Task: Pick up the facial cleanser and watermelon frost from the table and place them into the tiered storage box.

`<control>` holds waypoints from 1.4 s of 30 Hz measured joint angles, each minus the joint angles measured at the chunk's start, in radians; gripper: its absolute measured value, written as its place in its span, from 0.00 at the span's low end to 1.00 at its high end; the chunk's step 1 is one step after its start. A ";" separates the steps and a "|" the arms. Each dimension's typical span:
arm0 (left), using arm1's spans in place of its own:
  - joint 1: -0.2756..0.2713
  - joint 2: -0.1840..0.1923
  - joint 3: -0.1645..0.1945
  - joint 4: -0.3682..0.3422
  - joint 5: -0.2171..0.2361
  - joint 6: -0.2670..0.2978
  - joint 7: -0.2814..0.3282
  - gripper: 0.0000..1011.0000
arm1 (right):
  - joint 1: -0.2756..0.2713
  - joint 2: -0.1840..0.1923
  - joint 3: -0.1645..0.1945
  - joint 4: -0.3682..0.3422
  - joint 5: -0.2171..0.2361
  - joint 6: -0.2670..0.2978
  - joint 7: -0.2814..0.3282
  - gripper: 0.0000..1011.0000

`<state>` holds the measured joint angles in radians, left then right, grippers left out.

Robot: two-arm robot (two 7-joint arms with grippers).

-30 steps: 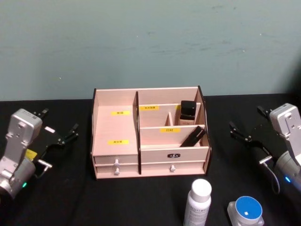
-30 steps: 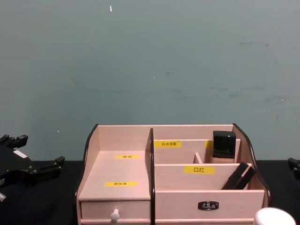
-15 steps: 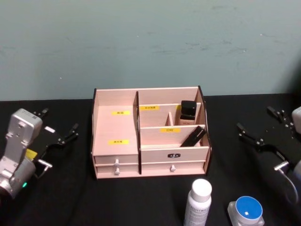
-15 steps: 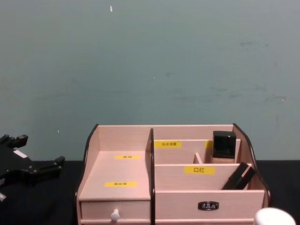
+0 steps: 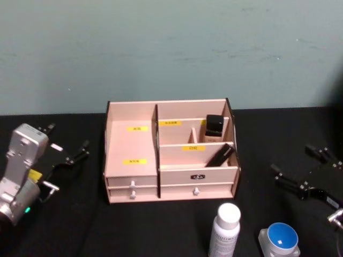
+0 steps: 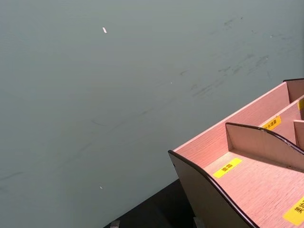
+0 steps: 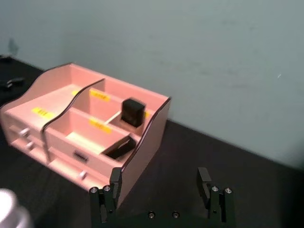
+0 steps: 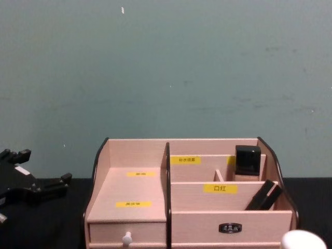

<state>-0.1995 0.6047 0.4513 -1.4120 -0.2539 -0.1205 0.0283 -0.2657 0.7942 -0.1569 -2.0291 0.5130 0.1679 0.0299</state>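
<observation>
My left gripper (image 5: 67, 142) sits left of the pale pink wooden tiered storage box (image 5: 131, 144) with dark-edged curved sides. Its fingers are spread and it holds nothing; it is idle. The box's wide left compartment is bare. Its right tiers hold a black square-capped bottle (image 5: 214, 126) at the back and a slim black stick (image 5: 220, 155) leaning in the middle tier.

In front of the box's right half stands a white cylindrical bottle with a white cap (image 5: 225, 230), upright, long axis vertical. I take it for the facial cleanser. Near it, further right, is a squat pale jar with a round blue lid (image 5: 280, 239), probably the watermelon frost.

My right gripper (image 5: 299, 167) is right of the box, fingers spread wide, empty. Both items lie in front of the box, nearer my body than the gripper, with the jar closer to it. The right arm is clearly nearer than the left.

The black cloth table (image 5: 161, 225) is flat, with open room on each item's outer side. The two stand close, so I judge a grasp on one could knock the other. A plain teal wall (image 5: 171, 48) is behind the box.
</observation>
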 joint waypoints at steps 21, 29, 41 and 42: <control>0.000 0.000 0.000 0.000 0.000 0.000 0.000 0.99 | -0.272 0.016 0.142 -0.066 0.078 0.020 0.079 0.99; 0.000 0.000 0.000 0.000 0.000 0.000 0.000 0.99 | -0.253 -0.007 0.092 -0.039 0.044 0.026 0.106 0.99; 0.000 0.000 0.000 0.000 0.000 0.000 0.000 0.99 | -0.229 -0.030 0.058 -0.011 0.001 0.062 0.124 0.99; 0.000 0.000 0.000 0.000 0.000 0.000 0.000 0.99 | -0.227 -0.032 0.056 -0.010 -0.005 0.066 0.125 0.99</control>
<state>-0.1995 0.6047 0.4514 -1.4120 -0.2539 -0.1206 0.0283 -0.4930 0.7618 -0.1006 -2.0387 0.5084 0.2341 0.1553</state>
